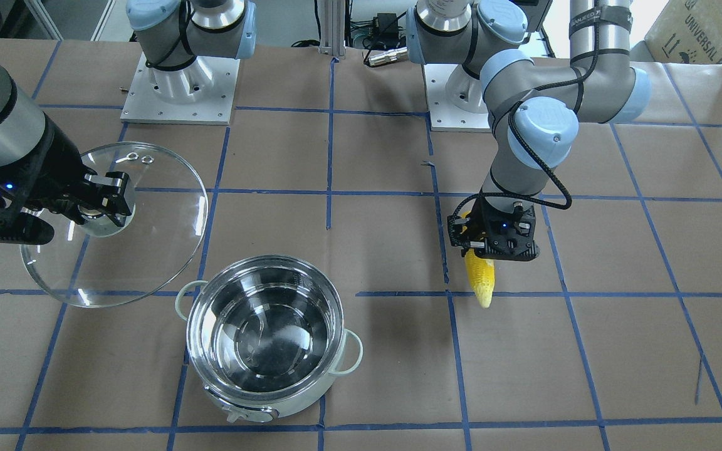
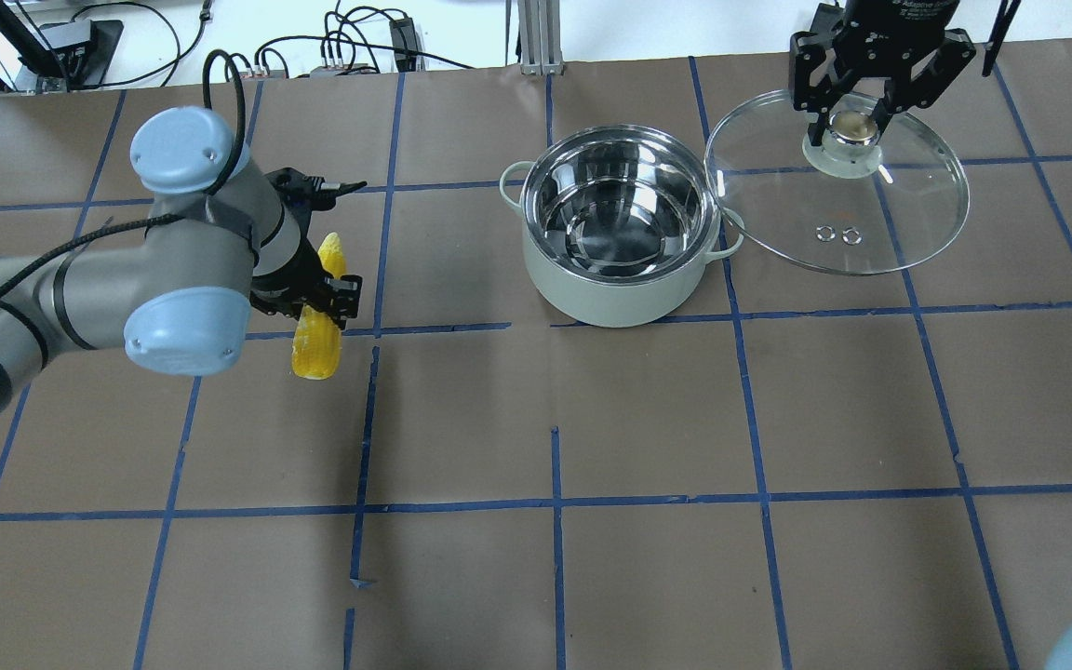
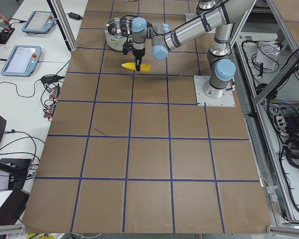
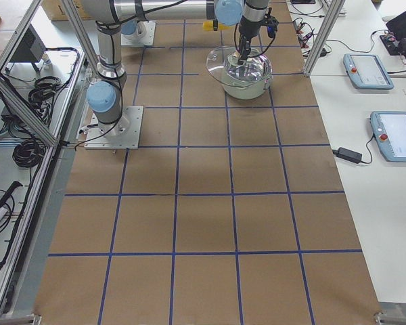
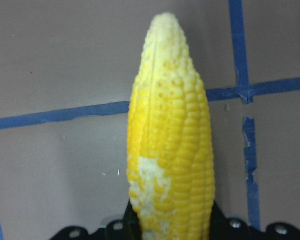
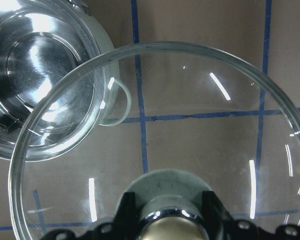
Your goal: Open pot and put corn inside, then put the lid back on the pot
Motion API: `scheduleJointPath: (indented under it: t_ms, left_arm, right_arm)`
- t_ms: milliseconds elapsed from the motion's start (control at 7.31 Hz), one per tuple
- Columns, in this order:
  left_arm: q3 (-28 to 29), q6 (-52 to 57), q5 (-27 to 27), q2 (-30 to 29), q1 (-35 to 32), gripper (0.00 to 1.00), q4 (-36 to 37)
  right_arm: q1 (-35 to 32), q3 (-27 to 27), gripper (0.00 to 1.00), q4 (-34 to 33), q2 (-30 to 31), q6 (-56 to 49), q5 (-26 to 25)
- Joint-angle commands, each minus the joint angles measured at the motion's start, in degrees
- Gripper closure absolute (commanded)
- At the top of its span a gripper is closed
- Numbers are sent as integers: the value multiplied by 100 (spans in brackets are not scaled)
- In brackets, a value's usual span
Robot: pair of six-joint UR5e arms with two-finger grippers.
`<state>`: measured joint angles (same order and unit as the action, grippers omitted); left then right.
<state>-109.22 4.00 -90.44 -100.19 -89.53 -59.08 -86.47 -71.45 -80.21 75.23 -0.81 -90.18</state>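
The pot [image 2: 620,219] stands open and empty on the brown table; it also shows in the front view [image 1: 265,332]. My left gripper [image 2: 322,293] is shut on the yellow corn [image 2: 316,346], well to the pot's left in the overhead view. The cob's pointed end sticks out past the fingers [image 1: 481,294]. The left wrist view shows the corn [image 5: 172,150] close up over blue tape. I cannot tell whether it touches the table. My right gripper [image 2: 852,126] is shut on the knob of the glass lid [image 2: 908,223]. It holds the lid beside the pot, the rim overlapping the pot's handle [image 6: 117,105].
Both arm base plates [image 1: 179,88] [image 1: 458,94] sit at the robot's edge of the table. Blue tape lines grid the brown paper. Cables lie along the far edge [image 2: 350,46]. Operator pendants [image 3: 21,59] [image 4: 369,71] lie on the side benches.
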Motion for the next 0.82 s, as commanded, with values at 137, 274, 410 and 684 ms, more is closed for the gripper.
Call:
scheduleJointPath:
  t_ms: [137,274,410,684]
  left_arm:
    - [2039,-1223,649,-657,-975,87,-1243]
    - [2602,-1435,807,-1051,-1370,87,-1246]
    - [3156,-1524,730,-1551,-1600,86,-1246]
    - [4011,-1673,965,-2265,-1786,86,-1246]
  right_arm:
    - [8,0,75,-4,-8,-16,-9]
    - [16,0,75,-4,-8,-25,-78]
    - [51,0,75,-12,1,-59,-70]
    - [87,0,75,-4,-8,-69,-53]
